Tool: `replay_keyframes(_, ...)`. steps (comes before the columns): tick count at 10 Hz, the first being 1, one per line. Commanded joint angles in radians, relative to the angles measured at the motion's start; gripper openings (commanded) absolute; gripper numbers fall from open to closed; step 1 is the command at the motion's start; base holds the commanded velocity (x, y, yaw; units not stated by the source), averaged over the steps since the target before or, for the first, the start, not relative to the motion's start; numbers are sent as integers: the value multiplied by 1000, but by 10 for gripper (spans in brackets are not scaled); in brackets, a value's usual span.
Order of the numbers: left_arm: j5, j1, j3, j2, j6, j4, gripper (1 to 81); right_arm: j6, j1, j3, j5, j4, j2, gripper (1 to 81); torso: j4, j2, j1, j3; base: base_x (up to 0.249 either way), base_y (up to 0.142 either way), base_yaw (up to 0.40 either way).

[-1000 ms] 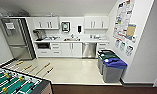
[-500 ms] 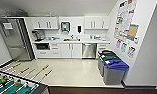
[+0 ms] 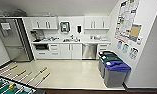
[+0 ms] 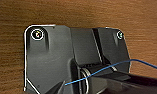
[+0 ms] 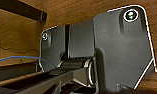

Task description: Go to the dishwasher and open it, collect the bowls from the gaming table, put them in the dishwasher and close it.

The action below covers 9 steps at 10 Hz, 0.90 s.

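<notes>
The dishwasher [image 3: 89, 51] has a brushed steel front and stands shut under the white counter [image 3: 69, 41] at the far wall, just right of the middle in the head view. The bowls are out of view. In both wrist views the robot's dark plate hangs over a brown wooden floor [image 4: 76, 12] [image 5: 76, 10]. A thin blue wire [image 4: 144, 62] crosses in front of the plate in the left wrist view.
A green-field football table [image 3: 9, 86] with rods sticks in at the near left. Three grey bins, one black-lidded, one green-lidded [image 3: 109, 58] and one blue-lidded [image 3: 117, 72], stand along the right wall. A tall steel fridge [image 3: 12, 40] fills the far left. Pale floor [image 3: 69, 72] lies between.
The whole head picture has shifted a little: the camera has moved forward, so the football table and the bins sit lower in the picture. The dishwasher stays shut.
</notes>
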Motion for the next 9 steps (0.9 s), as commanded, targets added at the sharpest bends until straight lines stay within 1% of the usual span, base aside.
replay_keyframes(1,52,-55,-13,-9,8,-4,811,-5,49,-25,-52,-7,4,811,0,0,0,0,138,0,0)
replay_keyframes(3,52,-57,-20,-6,8,-4,811,-13,51,-53,-52,-7,23,811,0,0,0,0,138,0,0)
replay_keyframes(9,52,-57,-20,-6,8,-4,811,-16,57,-50,-52,-6,24,811,0,0,0,0,138,0,0)
